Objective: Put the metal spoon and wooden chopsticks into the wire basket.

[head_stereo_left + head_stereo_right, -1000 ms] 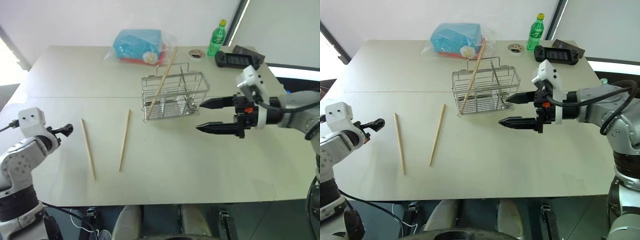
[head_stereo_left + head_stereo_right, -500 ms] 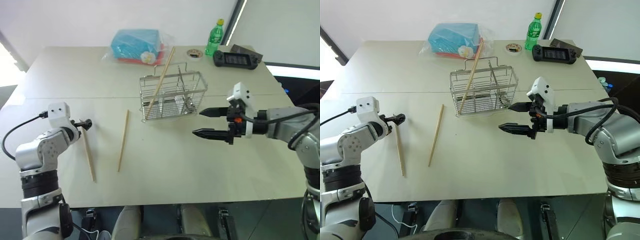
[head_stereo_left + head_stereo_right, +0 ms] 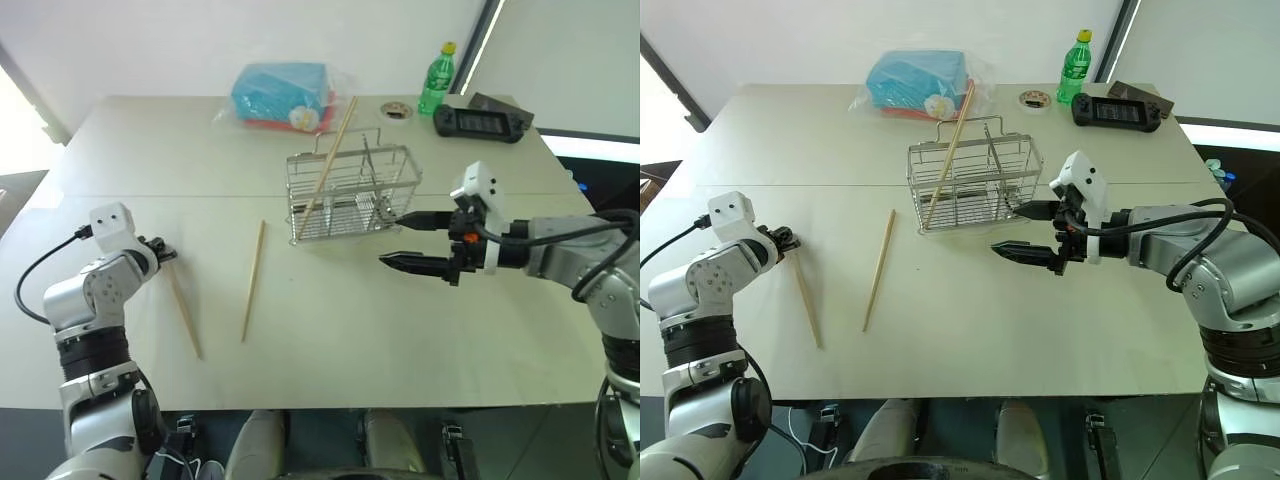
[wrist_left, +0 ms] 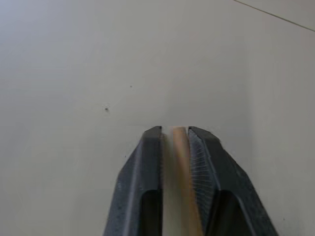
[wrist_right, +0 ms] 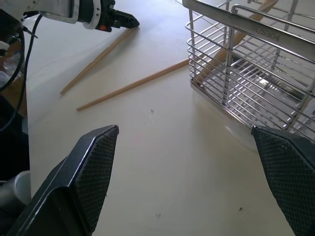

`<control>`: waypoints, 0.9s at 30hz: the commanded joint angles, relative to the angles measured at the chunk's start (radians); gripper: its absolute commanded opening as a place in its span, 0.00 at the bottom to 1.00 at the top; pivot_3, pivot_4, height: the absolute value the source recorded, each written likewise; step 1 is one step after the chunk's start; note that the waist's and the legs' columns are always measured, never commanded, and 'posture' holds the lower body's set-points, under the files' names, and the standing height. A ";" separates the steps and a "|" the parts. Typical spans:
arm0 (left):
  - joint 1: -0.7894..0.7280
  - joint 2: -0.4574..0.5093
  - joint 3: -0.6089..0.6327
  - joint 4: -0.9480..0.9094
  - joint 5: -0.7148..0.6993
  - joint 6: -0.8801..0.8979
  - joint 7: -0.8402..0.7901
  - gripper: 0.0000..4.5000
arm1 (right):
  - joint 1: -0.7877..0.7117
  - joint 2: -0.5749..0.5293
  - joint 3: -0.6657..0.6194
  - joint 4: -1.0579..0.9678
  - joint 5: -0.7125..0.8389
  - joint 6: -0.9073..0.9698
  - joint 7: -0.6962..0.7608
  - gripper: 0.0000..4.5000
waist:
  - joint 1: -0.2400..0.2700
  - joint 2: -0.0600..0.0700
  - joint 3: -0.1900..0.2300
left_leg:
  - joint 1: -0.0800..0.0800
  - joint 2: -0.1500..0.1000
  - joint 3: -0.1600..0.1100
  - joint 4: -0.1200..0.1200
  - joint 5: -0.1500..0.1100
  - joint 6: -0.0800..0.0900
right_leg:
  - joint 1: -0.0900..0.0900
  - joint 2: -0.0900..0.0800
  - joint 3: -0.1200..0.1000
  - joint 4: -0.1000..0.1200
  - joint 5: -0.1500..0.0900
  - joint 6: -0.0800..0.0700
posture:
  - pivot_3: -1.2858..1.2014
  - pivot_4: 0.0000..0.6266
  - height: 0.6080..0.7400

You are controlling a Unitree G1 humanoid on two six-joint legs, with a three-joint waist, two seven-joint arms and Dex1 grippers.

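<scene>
We've got the left gripper [image 4: 174,132] closing around the far end of one wooden chopstick [image 3: 186,312] lying on the bench [image 3: 350,330]; it's light, stiff and slick, so an end grip may pivot. Right gripper [image 3: 400,240] spread wide, empty, beside the wire basket [image 3: 350,195].

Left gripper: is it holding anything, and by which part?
The left gripper is still closing around a wooden chopstick, not yet gripping its far end while it lies on the table. The right gripper is open and empty.

The beige table [image 3: 330,340] bears the wire basket [image 3: 350,195], two chopsticks [image 3: 252,280], a green bottle [image 3: 435,65].
</scene>
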 commanded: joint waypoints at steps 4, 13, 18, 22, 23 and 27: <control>0.032 -0.023 -0.006 0.037 0.005 0.079 -0.002 0.03 | -0.015 0.005 -0.043 -0.033 0.031 0.004 -0.011 1.00 | 0.002 0.000 0.000 | 0.000 0.000 0.000 0.000 0.000 0.000 | 0.000 0.000 0.000 0.000 0.000 0.000 | 0.52 0.24 0.80; -0.042 0.031 0.106 -0.019 0.018 -0.091 0.030 0.03 | -0.005 0.000 -0.043 -0.026 0.034 0.002 -0.018 1.00 | -0.003 -0.002 0.001 | 0.000 0.001 0.000 0.000 0.000 0.000 | -0.001 0.000 0.000 0.000 0.000 0.000 | 0.52 0.24 0.80; -0.199 0.159 0.095 -0.141 -0.007 -0.341 -0.092 0.03 | 0.010 0.007 -0.048 -0.033 0.036 0.007 -0.037 1.00 | -0.004 -0.014 0.004 | -0.004 0.002 -0.001 0.000 0.000 -0.001 | -0.005 0.002 -0.001 0.001 0.000 0.000 | 0.52 0.24 0.80; -0.421 0.189 0.044 -0.177 -0.070 -0.426 -0.175 0.03 | 0.024 0.019 -0.050 -0.050 0.043 0.011 -0.056 1.00 | 0.008 -0.016 0.005 | -0.005 0.002 -0.001 0.000 0.000 -0.001 | -0.003 0.001 -0.001 -0.003 0.000 0.000 | 0.52 0.24 0.80; -0.468 0.185 0.023 -0.174 -0.076 -0.444 -0.197 0.03 | 0.027 0.023 -0.048 -0.052 0.042 0.010 -0.060 1.00 | 0.006 -0.015 0.005 | -0.005 0.001 -0.001 0.000 0.000 0.000 | -0.003 0.001 -0.002 -0.003 0.000 0.000 | 0.52 0.24 0.80; -0.634 0.120 -0.059 -0.112 -0.095 -0.506 -0.248 0.03 | 0.035 0.044 -0.044 -0.067 0.047 0.012 -0.088 1.00 | 0.003 -0.012 0.005 | -0.002 0.001 0.000 0.000 0.000 0.000 | -0.001 0.000 -0.002 -0.002 0.001 0.002 | 0.52 0.24 0.80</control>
